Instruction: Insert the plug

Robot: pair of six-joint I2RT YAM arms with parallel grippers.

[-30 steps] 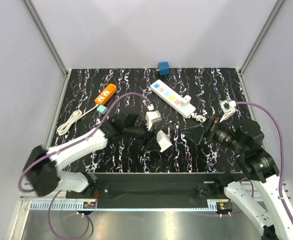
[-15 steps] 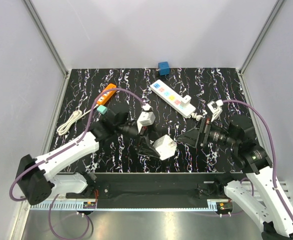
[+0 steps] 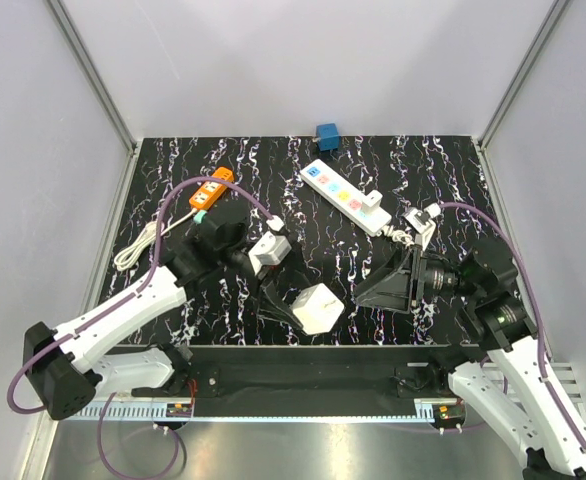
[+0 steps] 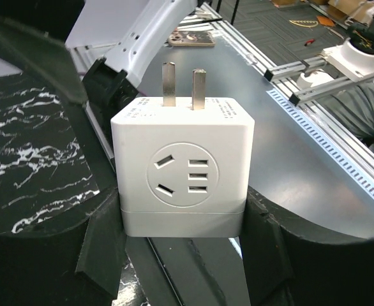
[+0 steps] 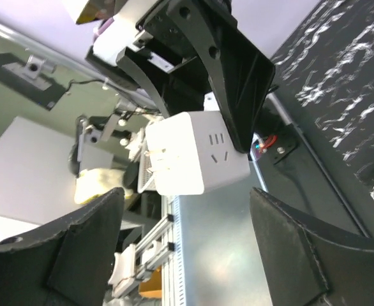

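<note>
1. The table point(image 3: 453, 170) is black with white veins, hard and flat. A long white strip point(image 3: 345, 197) with coloured sockets lies toward its far side.
2. Our left hand point(image 4: 182, 233) pinches the plug point(image 4: 182, 175) low on two opposite sides. Our right hand point(image 5: 187, 255) gapes wide and empty, facing it.
3. The plug is a white cube of smooth, glossy plastic with rounded edges. It hangs above the table's near edge, well apart from the strip. We judge it light, rigid and somewhat slippery. Flat opposite faces low on the body give the surest hold.
4. Its two flat metal pins point(image 4: 168, 84) stick out stiffly, and we would not grip those.
</note>
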